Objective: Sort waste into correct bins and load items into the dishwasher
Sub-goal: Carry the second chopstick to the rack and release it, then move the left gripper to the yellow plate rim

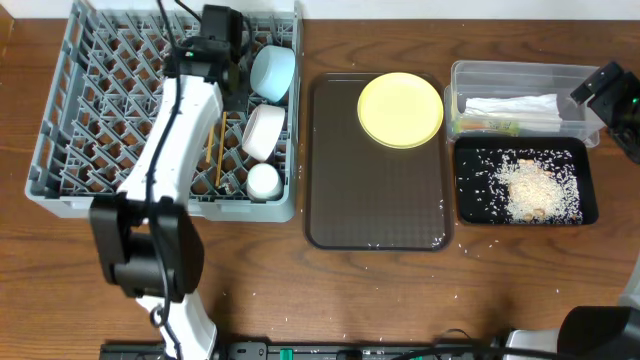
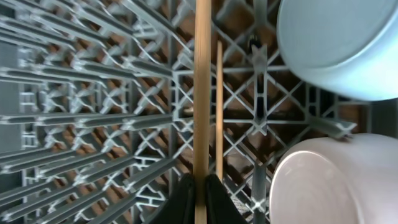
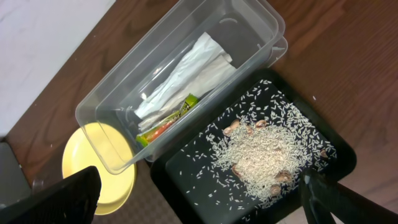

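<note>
My left gripper point(image 2: 200, 202) is shut on a wooden chopstick point(image 2: 201, 93) over the grey dish rack point(image 1: 60, 150); the second chopstick point(image 2: 219, 106) lies on the rack grid beside it. The rack also holds the light-blue bowl point(image 1: 272, 72), white bowl point(image 1: 263, 131) and white cup point(image 1: 264, 180). The yellow plate point(image 1: 400, 109) sits on the brown tray point(image 1: 375, 215). The clear tub point(image 3: 112, 106) holds the white napkin point(image 3: 186, 68) and snack wrapper point(image 3: 166, 121). The black tray point(image 3: 336, 146) holds rice point(image 3: 261, 155). My right gripper point(image 3: 199, 196) is open and empty above the bins.
Loose rice grains lie scattered on the black tray. The rack's far-left cells point(image 1: 100, 90) hold nothing. The right arm point(image 1: 610, 95) hangs at the table's right edge.
</note>
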Controlling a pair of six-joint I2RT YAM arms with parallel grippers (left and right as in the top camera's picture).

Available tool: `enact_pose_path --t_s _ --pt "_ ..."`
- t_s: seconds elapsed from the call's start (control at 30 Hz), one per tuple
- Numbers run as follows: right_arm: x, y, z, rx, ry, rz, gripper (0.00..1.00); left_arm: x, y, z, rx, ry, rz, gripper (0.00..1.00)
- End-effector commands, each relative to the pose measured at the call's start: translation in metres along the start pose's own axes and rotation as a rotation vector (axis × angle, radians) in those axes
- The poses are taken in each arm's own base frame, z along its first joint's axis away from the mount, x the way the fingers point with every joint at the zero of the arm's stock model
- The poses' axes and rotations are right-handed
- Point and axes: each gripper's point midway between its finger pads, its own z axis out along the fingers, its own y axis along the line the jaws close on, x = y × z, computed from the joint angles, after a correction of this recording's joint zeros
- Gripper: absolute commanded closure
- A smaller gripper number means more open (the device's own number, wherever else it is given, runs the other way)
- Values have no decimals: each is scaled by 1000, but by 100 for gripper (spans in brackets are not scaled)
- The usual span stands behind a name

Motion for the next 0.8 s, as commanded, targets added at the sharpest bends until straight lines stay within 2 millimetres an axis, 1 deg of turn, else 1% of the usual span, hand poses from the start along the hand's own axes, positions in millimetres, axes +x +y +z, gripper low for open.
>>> enact_pose_path --t_s 0.0,0.07,0.1,0.13,0.2,0.27,0.33,0.37,0.4,0.43,0.5,0.57,0.63,0.73,0.77 --pt "0 0 1 1 2 15 1 12 -3 17 -9 56 11 86" --pt "0 0 1 1 2 15 1 13 -4 19 -9 64 5 72" --pt "0 0 1 1 2 15 1 13 -4 18 -9 61 -8 71" --pt "0 0 1 1 2 15 1 11 -3 15 -9 50 -21 67" --pt "0 0 1 1 2 15 1 7 -2 11 -9 32 -26 65" --pt "0 0 1 1 2 15 1 0 1 0 -8 4 -57 63" --pt "0 0 1 1 2 15 1 -7 0 -15 8 -24 -86 63" --pt "0 0 1 1 2 15 1 -12 -5 -25 42 -44 -94 62" --pt "0 0 1 1 2 15 1 -17 -14 -37 96 -69 -98 62" --pt "0 0 1 1 2 15 1 -22 -29 -52 171 -100 -105 62" --pt "0 0 1 1 2 15 1 -30 -54 -76 283 -144 -135 62" --pt "0 -1 1 2 2 16 1 -36 -83 -94 372 -177 -133 59" --pt "0 -1 1 2 2 16 1 -42 -118 -109 451 -215 -105 56" --pt "0 -1 1 2 2 16 1 -51 -176 -130 536 -285 -66 53" --pt "0 -1 1 2 2 15 1 -53 -193 -133 560 -303 -59 52"
